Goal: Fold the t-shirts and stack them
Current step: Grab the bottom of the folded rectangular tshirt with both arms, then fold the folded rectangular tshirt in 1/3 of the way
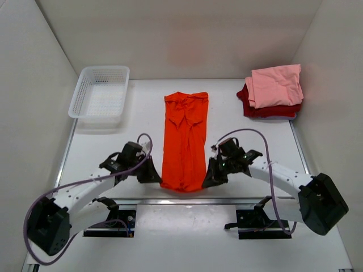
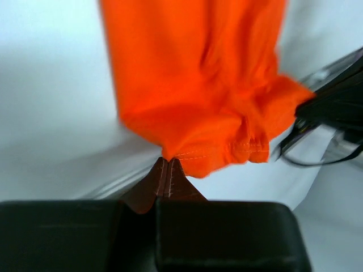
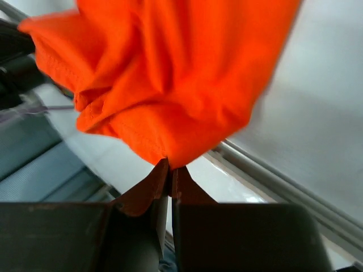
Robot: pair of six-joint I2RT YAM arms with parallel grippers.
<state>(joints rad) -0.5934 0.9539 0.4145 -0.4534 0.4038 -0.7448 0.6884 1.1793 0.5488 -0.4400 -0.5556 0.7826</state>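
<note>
L claw [image 2: 169, 170] pressed together on the orange t-shirt [image 1: 184, 139], pinching its hem corner. R claw [image 3: 170, 173] same, pinching the other corner. Shirt runs fwd btwn both claws, a long narrow strip on the surface [image 1: 227, 102]. Pink t-shirt [image 1: 276, 85] sits atop the dark red t-shirt [image 1: 266, 111], well fwd & right of R claw.

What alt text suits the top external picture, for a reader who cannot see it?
An orange shirt, folded into a long strip, lies in the middle, with the left hand and right hand gripping its near corners. A pink shirt sits folded on a red shirt at far right; a white basket stands at far left.
</note>
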